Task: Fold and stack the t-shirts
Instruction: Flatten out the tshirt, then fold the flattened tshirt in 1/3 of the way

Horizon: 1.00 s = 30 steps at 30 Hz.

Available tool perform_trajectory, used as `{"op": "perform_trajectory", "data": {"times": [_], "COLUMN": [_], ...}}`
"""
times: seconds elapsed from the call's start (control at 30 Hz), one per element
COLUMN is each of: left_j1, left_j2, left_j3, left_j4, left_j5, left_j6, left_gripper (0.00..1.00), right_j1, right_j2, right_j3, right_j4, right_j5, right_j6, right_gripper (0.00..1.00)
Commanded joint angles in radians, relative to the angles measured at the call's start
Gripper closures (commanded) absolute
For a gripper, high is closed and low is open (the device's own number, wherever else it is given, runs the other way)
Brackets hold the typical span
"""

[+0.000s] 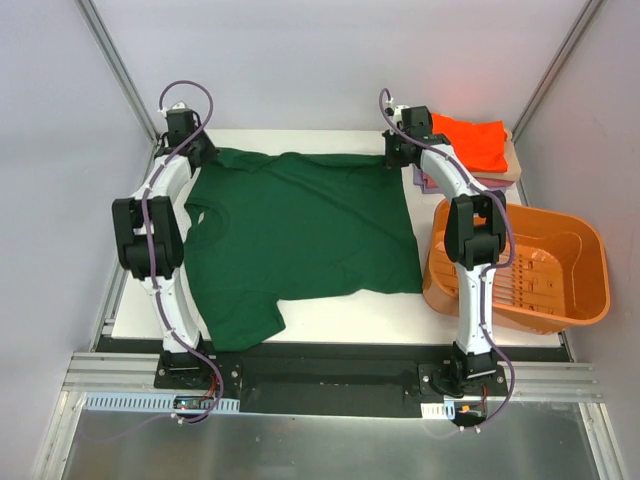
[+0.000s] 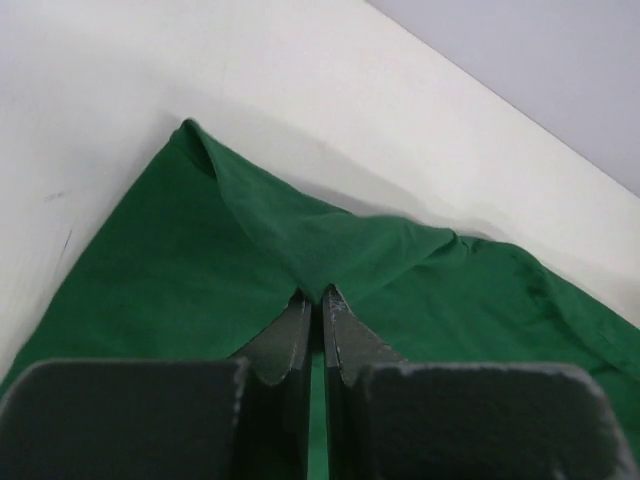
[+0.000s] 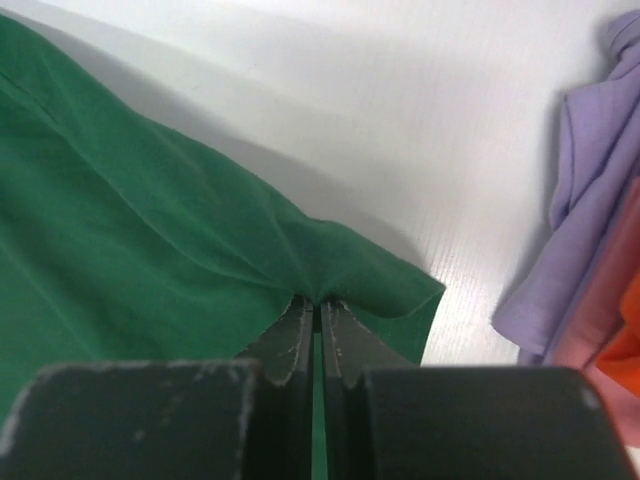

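Once counted, five: dark green t-shirt (image 1: 300, 230) flat on counter (image 1: 400, 315), far corners clamped in left fingers (image 2: 290, 340) and right fingers (image 3: 345, 340); orange shirt (image 1: 475, 140), tan shirt (image 3: 597, 325), pink shirt, lavender shirt (image 3: 585, 190) stacked far right. One orange basket (image 1: 590, 290) beside.

The lavender shirt (image 3: 590, 190) and orange shirt (image 3: 626, 358) run off the right wrist view's edge.

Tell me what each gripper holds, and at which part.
Both pinch the far edge of the green shirt: the left gripper near the sleeve, the right gripper near the hem corner.

White table (image 1: 350, 315), grey walls (image 1: 300, 60) (even light)
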Motion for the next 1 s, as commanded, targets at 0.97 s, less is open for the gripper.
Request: {"op": "perform_trajectory", "data": {"times": [0.97], "left_j1": [-0.046], "left_j2": [-0.851], "left_j3": [-0.733], "left_j4": [-0.220], "left_j5": [-0.074], "left_j6": [-0.313], "left_gripper": [1.00], "right_j1": [-0.035], "right_j2": [-0.182], "right_j3": [-0.002], "right_j4": [-0.169], "right_j5": [-0.004], "right_j6": [-0.191], "right_gripper": [0.97]}}
